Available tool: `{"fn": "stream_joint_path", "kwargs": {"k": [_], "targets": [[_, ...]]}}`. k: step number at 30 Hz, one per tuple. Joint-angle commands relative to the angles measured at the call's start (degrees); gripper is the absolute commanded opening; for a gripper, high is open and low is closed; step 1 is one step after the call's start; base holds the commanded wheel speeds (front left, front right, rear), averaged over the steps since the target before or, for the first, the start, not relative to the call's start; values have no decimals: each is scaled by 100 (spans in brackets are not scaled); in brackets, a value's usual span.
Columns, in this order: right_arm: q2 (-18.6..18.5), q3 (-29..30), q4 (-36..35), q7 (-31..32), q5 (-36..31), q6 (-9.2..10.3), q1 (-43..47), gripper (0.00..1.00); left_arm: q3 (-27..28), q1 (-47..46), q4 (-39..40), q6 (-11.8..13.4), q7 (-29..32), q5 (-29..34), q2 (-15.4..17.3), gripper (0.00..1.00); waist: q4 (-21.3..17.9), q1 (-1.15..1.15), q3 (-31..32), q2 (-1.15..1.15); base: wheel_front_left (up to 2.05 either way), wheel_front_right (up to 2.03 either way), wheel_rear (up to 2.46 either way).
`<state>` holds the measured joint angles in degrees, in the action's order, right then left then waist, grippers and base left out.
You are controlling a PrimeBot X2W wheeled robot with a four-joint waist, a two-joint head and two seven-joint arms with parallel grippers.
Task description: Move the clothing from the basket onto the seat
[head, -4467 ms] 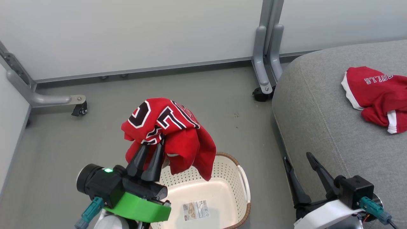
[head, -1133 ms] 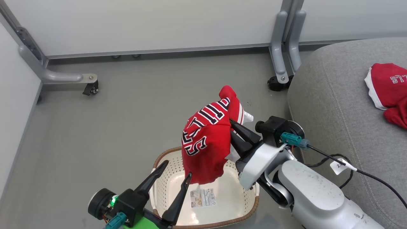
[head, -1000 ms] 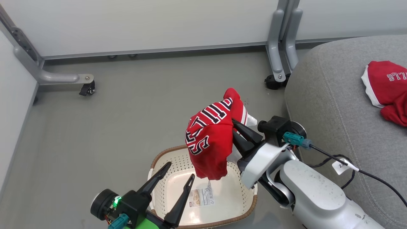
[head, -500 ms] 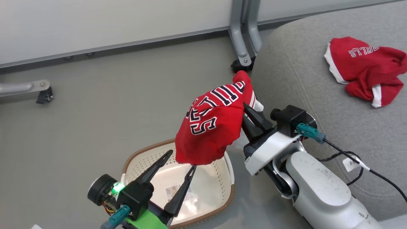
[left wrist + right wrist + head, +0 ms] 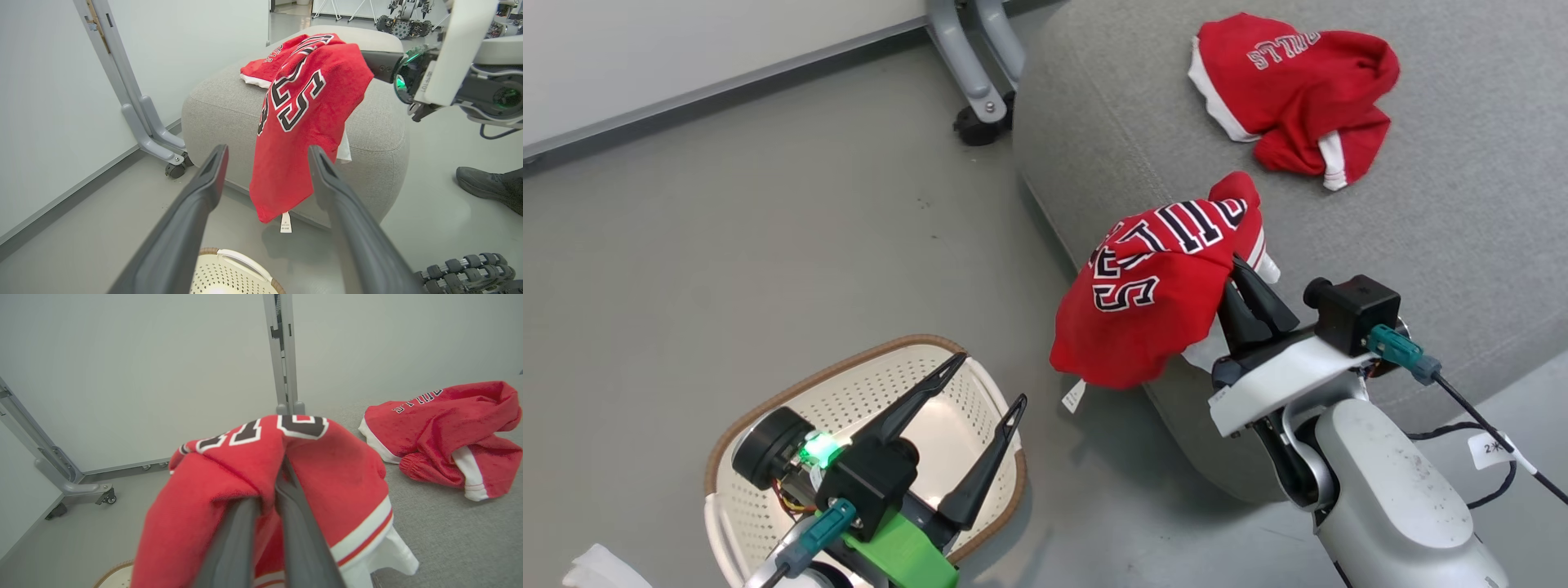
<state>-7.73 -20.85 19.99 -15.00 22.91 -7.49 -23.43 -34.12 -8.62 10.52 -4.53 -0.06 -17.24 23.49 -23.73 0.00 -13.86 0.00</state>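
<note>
Right jaws: clamped on red garment point(image 5: 1152, 302), hanging at the seat point(image 5: 1462, 204) edge (tag dangling).
Left jaws: apart, above the basket point(image 5: 849, 400).
On seat: second garment point(image 5: 1290, 82).

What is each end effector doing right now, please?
Left end effector: open, holding nothing.
Right end effector: shut on the red garment.

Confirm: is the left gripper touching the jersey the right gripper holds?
Apart. Head view shows bare floor between the left gripper, over the basket, and the jersey pinched in the right gripper.
</note>
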Motion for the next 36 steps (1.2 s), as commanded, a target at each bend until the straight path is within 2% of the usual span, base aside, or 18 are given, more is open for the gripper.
{"fn": "stream_joint_path", "kwargs": {"k": [1, 8, 14, 24, 32, 36], "targets": [[45, 67, -51, -24, -63, 0, 92, 0, 0, -99, 19, -12, 28, 22, 70, 100, -527, 0, -306, 0, 0, 0, 0], [107, 511, -137, -25, -108, 0, 310, 0, -60, -183, 118, -16, 133, 5, 99, 100, -867, 0, -388, 0, 0, 0, 0], [150, 1024, -171, -26, -133, 0, 184, 0, -123, -296, 194, -38, 225, 52, 128, 100, -854, 0, -567, 0, 0, 0, 0], [70, 2190, -136, -26, -243, 0, -713, 0, -255, -914, 352, -162, 340, 216, 254, 100, -339, 0, -1236, 0, 0, 0, 0], [-414, 3362, 14, -22, -304, 0, -1735, 0, -382, -1439, 447, -233, 341, 299, 360, 100, 122, 0, -1884, 0, 0, 0, 0], [-640, 3686, 642, -21, -319, 0, -2023, 0, -455, -1696, 443, -251, 295, 354, 381, 100, 359, 0, -2182, 0, 0, 0, 0]]}}
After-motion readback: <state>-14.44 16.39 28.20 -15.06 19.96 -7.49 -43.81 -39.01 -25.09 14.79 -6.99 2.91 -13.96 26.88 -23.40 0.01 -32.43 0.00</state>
